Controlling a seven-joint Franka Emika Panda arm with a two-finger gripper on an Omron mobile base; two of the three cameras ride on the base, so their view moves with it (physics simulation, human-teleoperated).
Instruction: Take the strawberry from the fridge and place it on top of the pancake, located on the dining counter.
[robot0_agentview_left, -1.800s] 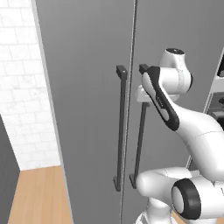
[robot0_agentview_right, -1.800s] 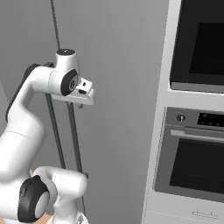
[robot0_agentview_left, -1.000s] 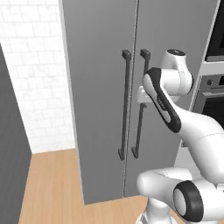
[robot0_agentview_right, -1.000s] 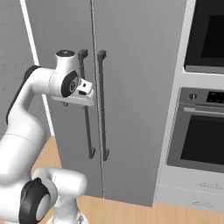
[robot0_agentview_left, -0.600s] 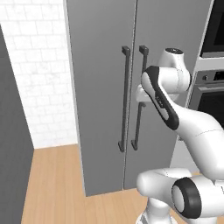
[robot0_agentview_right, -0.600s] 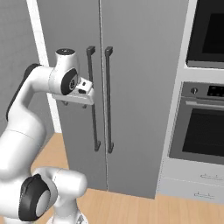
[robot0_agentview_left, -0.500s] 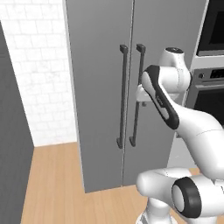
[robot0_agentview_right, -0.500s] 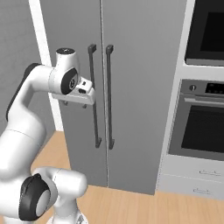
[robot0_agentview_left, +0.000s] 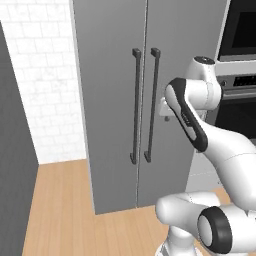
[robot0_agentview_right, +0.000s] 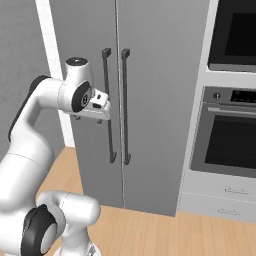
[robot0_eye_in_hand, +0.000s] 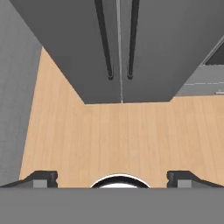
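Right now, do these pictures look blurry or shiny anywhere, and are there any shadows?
Left base view: sharp, flat light, no glare on the fridge. Right base view: equally crisp; the oven glass is dark, without bright reflections. Hand view: the wooden floor is evenly lit, with no clear shadow.

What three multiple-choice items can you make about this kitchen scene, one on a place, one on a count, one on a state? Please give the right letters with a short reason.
1. Where is the oven relative to the fridge?
A. to its right
B. to its left
C. on top of it

2. How many bar handles does the fridge carry?
A. one
B. two
C. four

3. In what state are the fridge doors?
A. both open
B. one open
C. both shut

Answers: 1 A, the right base view shows the oven right of the fridge. 2 B, two dark vertical bars flank the centre seam. 3 C, both doors lie flush, no interior shows.
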